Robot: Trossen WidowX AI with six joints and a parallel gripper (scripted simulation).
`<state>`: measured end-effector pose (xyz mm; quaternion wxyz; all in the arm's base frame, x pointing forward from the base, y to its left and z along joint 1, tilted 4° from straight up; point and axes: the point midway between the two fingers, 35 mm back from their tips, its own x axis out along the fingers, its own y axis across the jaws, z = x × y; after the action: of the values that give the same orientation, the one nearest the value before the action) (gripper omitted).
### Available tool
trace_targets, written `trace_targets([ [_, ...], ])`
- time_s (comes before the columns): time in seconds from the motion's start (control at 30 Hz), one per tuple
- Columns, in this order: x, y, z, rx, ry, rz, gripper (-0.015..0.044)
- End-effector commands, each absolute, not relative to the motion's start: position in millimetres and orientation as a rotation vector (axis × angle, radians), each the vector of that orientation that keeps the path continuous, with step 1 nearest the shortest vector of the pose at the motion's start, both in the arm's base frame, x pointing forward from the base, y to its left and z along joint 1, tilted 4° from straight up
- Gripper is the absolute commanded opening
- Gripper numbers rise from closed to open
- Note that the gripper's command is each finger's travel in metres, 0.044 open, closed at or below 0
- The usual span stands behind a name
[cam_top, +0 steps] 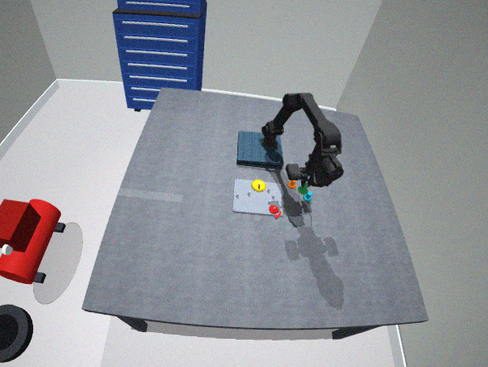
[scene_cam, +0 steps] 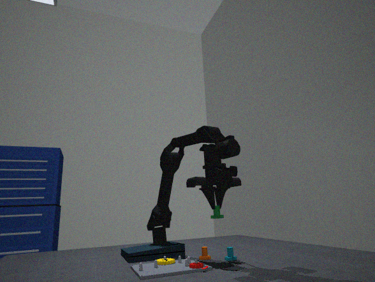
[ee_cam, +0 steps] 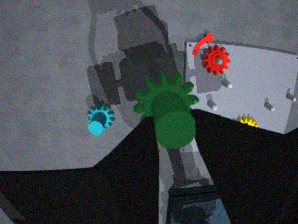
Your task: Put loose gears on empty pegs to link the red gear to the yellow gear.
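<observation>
My gripper [scene_cam: 217, 207] is shut on the handle of the green gear [cam_top: 303, 189] [scene_cam: 217, 214] [ee_cam: 172, 120] and holds it upright, high above the table. The red gear [cam_top: 273, 209] [scene_cam: 196, 265] [ee_cam: 215, 60] sits on the front right corner of the grey board [cam_top: 245, 207] [scene_cam: 145, 274] [ee_cam: 255, 60], beside the red arrow. The yellow gear [cam_top: 259, 185] [scene_cam: 166, 261] [ee_cam: 247, 121] with a black stripe sits at the board's back. Several empty pegs stand on the board. The orange gear [cam_top: 292, 184] [scene_cam: 205, 254] and the cyan gear [cam_top: 307, 196] [scene_cam: 230, 254] [ee_cam: 100, 119] stand on the table right of the board.
The arm's dark blue base block [cam_top: 251, 149] [scene_cam: 153, 252] [ee_cam: 195, 207] stands behind the board. The arm casts shadows over the table [cam_top: 187, 249] and the board's right side. A blue drawer cabinet [cam_top: 162, 46] [scene_cam: 30, 198] stands beyond the table.
</observation>
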<state>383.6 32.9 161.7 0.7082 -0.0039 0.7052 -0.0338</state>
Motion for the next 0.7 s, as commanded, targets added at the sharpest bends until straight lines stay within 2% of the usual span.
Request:
trace_targets([
  [0.0,382.0,28.8,161.2,-0.009,1.57,-0.082,0.0],
  [0.67,377.2,-2.7,138.4,-0.012,1.57,-0.084,0.0],
])
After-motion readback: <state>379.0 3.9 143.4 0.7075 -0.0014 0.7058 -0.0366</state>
